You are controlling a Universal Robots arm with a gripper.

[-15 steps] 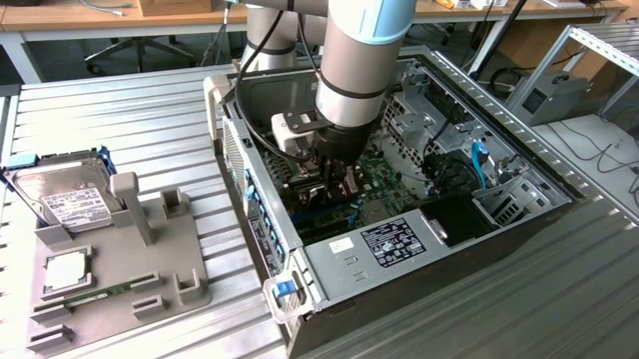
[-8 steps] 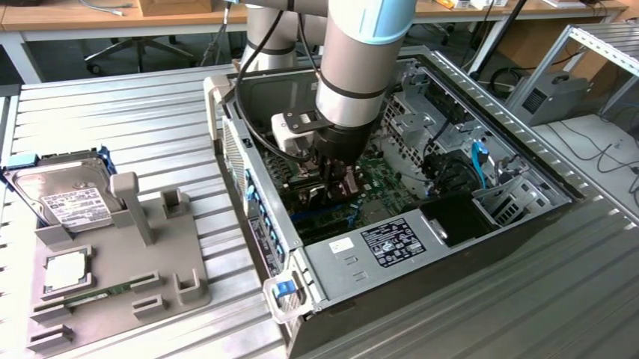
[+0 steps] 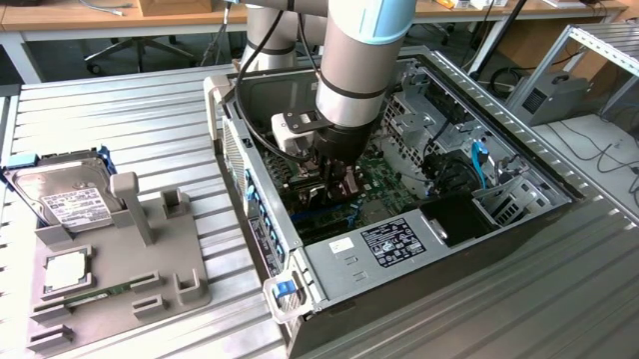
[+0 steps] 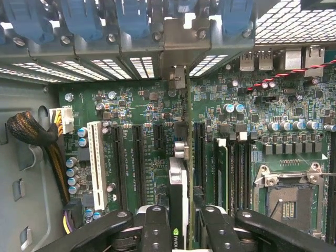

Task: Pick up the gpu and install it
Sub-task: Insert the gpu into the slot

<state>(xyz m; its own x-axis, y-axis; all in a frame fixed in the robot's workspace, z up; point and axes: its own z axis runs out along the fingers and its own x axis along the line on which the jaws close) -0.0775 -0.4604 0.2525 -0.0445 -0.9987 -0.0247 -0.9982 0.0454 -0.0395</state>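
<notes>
My gripper (image 3: 336, 178) is down inside the open computer case (image 3: 330, 262), over the green motherboard (image 3: 384, 187). In the wrist view the gpu (image 4: 180, 184) shows edge-on as a thin card with a black and white face. It stands upright between my black fingers (image 4: 156, 231), which are shut on it. Its metal bracket end (image 4: 177, 79) reaches the case's rear slot openings, under the blue latches (image 4: 131, 16). The card's lower edge is at the black expansion slots (image 4: 198, 155); whether it is seated I cannot tell.
A grey holder tray (image 3: 185, 273) lies at the exterior view's left with a silver hard drive (image 3: 65, 198), a processor (image 3: 65, 271) and a green RAM stick (image 3: 95, 293). Inside the case are a white slot (image 4: 95, 163), a black braided cable (image 4: 31, 134) and a processor socket (image 4: 286, 197).
</notes>
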